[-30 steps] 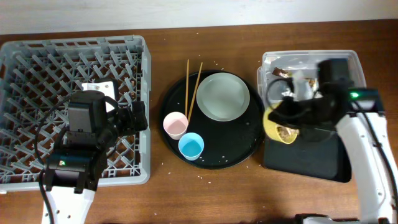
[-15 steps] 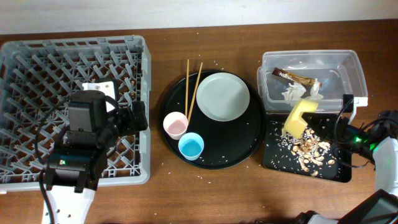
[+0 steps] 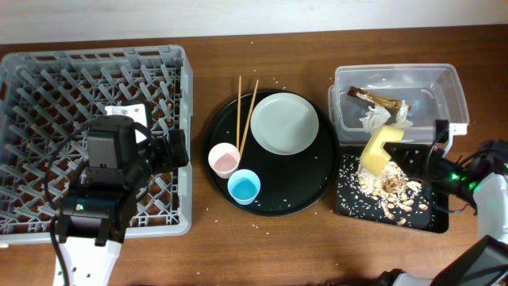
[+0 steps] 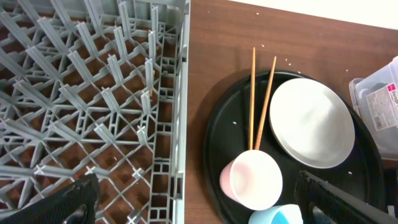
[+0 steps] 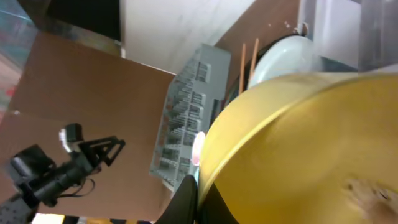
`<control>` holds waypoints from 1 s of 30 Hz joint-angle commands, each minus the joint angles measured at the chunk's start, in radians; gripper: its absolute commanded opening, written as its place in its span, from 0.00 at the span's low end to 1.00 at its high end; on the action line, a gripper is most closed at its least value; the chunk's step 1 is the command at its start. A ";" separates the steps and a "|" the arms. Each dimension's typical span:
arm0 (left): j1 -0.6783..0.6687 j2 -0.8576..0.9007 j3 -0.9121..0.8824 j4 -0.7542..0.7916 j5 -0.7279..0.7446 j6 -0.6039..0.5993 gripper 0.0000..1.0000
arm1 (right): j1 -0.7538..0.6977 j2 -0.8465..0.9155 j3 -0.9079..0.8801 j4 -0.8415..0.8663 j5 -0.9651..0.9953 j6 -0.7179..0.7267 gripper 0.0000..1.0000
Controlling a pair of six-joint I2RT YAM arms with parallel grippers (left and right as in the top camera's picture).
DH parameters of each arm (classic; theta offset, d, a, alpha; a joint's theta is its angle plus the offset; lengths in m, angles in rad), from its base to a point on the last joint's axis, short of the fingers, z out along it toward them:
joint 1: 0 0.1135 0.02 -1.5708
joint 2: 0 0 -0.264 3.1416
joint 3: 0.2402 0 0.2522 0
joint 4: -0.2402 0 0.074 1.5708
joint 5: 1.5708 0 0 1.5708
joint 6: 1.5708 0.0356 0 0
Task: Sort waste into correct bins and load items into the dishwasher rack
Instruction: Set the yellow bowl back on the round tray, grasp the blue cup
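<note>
My right gripper [image 3: 413, 155] is shut on the rim of the yellow bowl [image 3: 379, 149], held tipped on its side over the shallow black tray [image 3: 429, 218]; the bowl fills the lower right of the right wrist view [image 5: 311, 149]. Beige-brown food scraps [image 3: 389, 191] lie spread in that tray. The clear tub [image 3: 452, 83] holds the brown wrapper [image 3: 379, 98] and white napkin [image 3: 373, 119]. The grey-white plate [image 3: 284, 124], chopsticks [image 3: 244, 111], pink cup [image 3: 224, 159] and blue cup [image 3: 244, 187] sit on the round black tray [image 3: 317, 183]. My left gripper [image 4: 199, 211] is open over the grey rack's [image 3: 48, 71] right edge.
Tiny white crumbs dot the round tray and the wooden table [image 3: 262, 246]. A white part of my left wrist shows over the rack [image 3: 131, 111]. The rack's wall [image 4: 180, 112] stands close to the round tray's left rim.
The right arm swung from over the tub out to the right, tipping the bowl; the scraps left the bowl and now lie in the shallow black tray. The left arm has not moved.
</note>
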 commanded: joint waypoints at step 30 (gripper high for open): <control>0.002 0.002 0.021 0.002 0.011 0.002 0.99 | 1.160 0.161 0.380 0.016 0.984 0.458 0.50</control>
